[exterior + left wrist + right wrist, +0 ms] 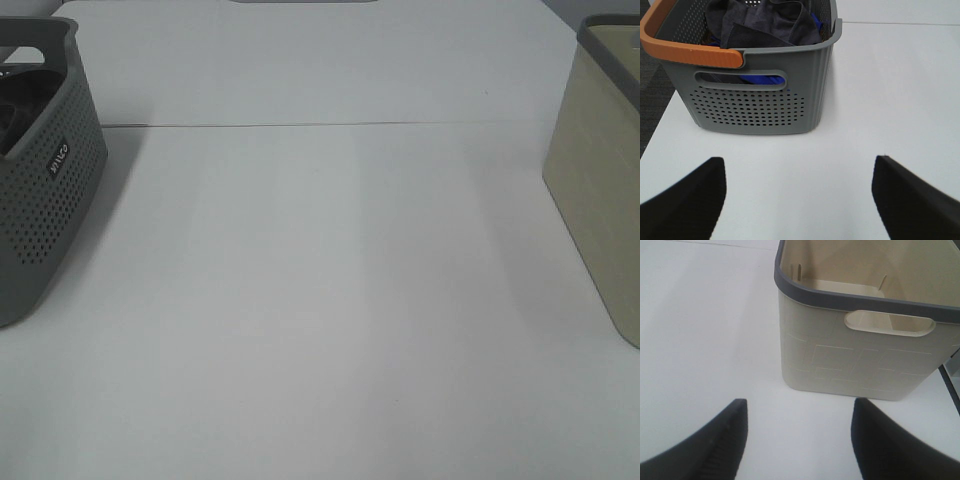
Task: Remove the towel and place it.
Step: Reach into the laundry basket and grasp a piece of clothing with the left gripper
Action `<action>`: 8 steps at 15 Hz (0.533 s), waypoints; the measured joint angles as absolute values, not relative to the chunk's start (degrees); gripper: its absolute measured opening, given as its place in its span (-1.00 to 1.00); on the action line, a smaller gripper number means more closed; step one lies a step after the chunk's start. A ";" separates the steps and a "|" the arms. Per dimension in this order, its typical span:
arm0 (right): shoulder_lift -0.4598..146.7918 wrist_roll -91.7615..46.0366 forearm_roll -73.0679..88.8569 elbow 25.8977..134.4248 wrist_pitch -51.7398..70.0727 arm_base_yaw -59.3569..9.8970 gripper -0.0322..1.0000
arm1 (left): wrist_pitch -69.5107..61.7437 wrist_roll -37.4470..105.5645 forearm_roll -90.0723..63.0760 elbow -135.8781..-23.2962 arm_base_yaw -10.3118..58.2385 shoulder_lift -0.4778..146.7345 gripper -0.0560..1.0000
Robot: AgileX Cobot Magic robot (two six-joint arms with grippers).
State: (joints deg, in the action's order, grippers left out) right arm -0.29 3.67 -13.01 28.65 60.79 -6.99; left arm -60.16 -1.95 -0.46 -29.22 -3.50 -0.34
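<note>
The dark charcoal-grey towel (765,22) lies crumpled inside a grey perforated basket (760,100) with an orange handle (687,50). A blue cloth (760,80) shows under it through the handle slot. The basket stands at the table's left edge in the high view (40,200). My left gripper (797,200) is open and empty, above the white table, a short way in front of the basket. My right gripper (800,440) is open and empty, facing a beige bin (865,355). Neither gripper shows in the high view.
The beige bin with a grey rim (600,190) stands at the table's right edge and looks empty inside. The white table (330,300) lies between the two containers, with a seam (330,124) running across it. Dark floor (652,95) lies past the table's left edge.
</note>
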 joint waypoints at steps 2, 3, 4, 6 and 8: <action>-0.29 3.67 -13.01 28.65 60.79 -6.99 0.24 | -60.16 -1.95 -0.46 -29.22 -3.50 -0.34 0.52; -0.29 3.67 -13.01 28.65 60.79 -6.99 0.24 | -60.16 -1.95 -0.46 -29.22 -3.50 -0.34 0.52; -0.29 3.67 -13.01 28.65 60.79 -6.99 0.24 | -60.16 -1.95 -0.46 -29.22 -3.50 -0.34 0.52; -0.29 3.67 -13.01 28.65 60.79 -6.99 0.24 | -60.16 -1.95 -0.46 -29.22 -3.50 -0.34 0.52; -0.29 3.67 -13.01 28.65 60.79 -6.99 0.24 | -60.16 -1.95 -0.46 -29.22 -3.50 -0.34 0.52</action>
State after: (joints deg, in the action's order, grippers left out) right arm -0.29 3.67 -13.01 28.65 60.79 -6.99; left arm -60.16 -1.95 -0.46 -29.22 -3.50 -0.34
